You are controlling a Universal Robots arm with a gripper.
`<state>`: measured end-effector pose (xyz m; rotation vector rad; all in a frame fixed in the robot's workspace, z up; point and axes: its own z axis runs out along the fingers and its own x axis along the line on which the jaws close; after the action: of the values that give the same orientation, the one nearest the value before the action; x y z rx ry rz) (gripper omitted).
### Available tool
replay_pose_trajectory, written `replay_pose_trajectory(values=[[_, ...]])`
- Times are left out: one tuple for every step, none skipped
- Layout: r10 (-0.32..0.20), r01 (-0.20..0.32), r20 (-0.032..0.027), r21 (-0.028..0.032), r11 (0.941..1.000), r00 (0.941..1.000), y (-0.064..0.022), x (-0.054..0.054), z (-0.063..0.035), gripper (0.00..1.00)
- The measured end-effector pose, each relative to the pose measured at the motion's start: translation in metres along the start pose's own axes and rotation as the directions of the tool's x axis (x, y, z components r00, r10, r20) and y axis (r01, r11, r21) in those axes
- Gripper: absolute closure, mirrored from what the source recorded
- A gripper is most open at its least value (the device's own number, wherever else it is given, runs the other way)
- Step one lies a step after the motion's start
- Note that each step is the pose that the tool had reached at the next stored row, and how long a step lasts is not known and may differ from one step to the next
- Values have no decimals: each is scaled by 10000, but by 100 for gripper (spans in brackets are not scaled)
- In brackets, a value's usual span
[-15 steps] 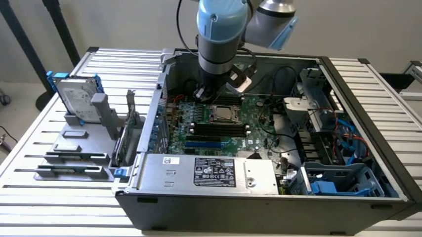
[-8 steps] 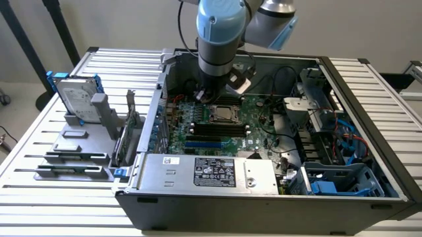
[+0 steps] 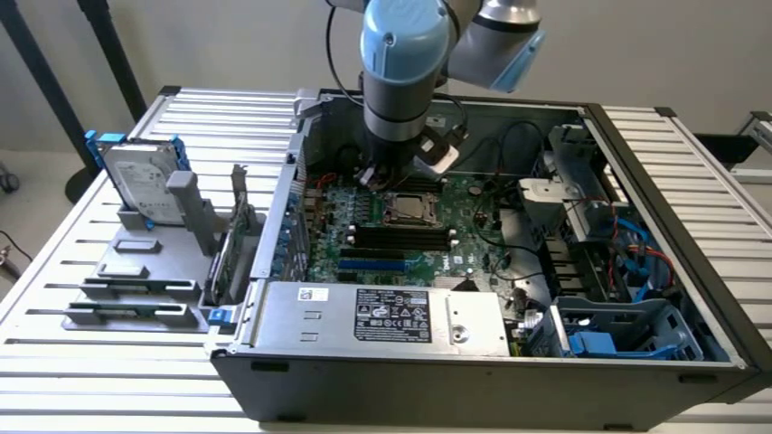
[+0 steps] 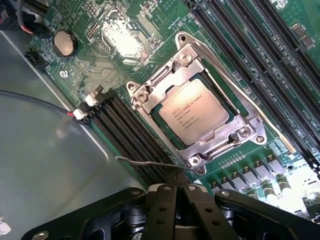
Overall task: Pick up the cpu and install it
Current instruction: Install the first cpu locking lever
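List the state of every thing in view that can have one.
cpu, seated in its socket on the motherboard.
socket frame, down around the cpu.
gripper, shut, holding nothing, over the board near the socket.
computer case, lying on its side, open.
hard drive, upright in its blue bracket, outside the case.
memory slots, empty.

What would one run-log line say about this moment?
cpu: in motherboard socket | fingers: shut, empty, just above socket | case: open
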<state>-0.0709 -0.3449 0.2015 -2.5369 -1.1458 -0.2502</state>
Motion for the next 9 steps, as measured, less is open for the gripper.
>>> replay_pose_trajectory(values=[[-1,1,0,0,10000,10000,2,6,4,89],[0,0,1,-3,10000,10000,4,10,8,89],[1,-1,7,-10,10000,10000,6,13,12,89],[3,-3,18,-21,10000,10000,7,14,15,89],[2,-2,32,-31,10000,10000,9,15,18,89],[0,0,46,-42,10000,10000,13,17,21,89],[2,-1,65,-59,10000,10000,15,19,23,89],[3,-3,86,-78,10000,10000,17,21,25,89],[2,-1,109,-97,10000,9999,21,24,27,89]])
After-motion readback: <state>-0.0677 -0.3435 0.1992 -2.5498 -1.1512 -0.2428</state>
